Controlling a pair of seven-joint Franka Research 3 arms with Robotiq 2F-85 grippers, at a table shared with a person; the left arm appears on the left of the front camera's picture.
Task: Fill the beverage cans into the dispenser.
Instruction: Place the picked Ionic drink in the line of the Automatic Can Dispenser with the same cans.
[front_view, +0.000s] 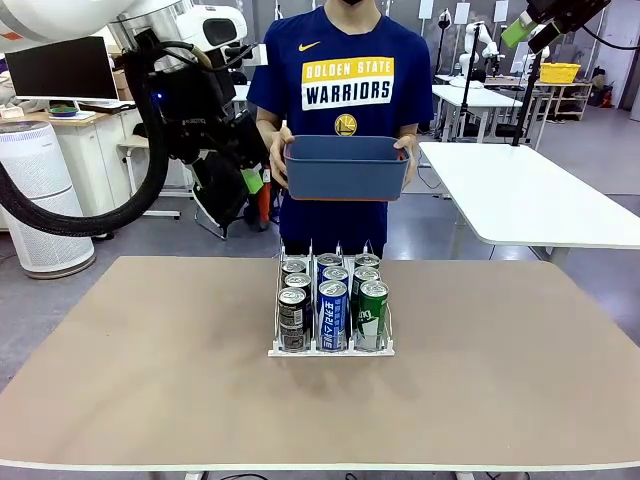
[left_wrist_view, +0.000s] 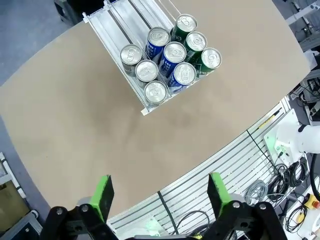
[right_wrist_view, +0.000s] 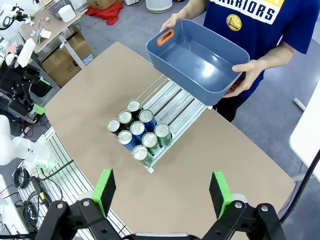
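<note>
Beverage cans (front_view: 332, 298): nine, standing upright in the dispenser, three to a lane; black ones in the lane on the robot's left, blue ones in the middle lane, green ones in the right lane. All are packed at the end nearest the robot, each touching its neighbour.
Dispenser (front_view: 330, 350): clear three-lane rack near the middle of the table (front_view: 150, 380), long axis running from robot to person. In the right wrist view the far half of each lane (right_wrist_view: 176, 102) is bare.
Bin (front_view: 346, 167): blue-grey, held in both of the person's hands above the far table edge; the right wrist view shows its inside empty.
Loose cans: none seen on the table top.
Left gripper (left_wrist_view: 159, 195): claw spread wide, nothing between the pads, high over the left side of the table, well apart from the rack.
Right gripper (right_wrist_view: 162, 195): claw likewise spread, empty, raised high over the table.
Step in hand, by judgement: loading appears done; what remains is to stand off.
Doing it well: keep both arms high and clear of the thin dividers; do not descend over the rack, since a brush against a can top could tip the front row.
Risk: low; the rack sits square and the cans upright.
</note>
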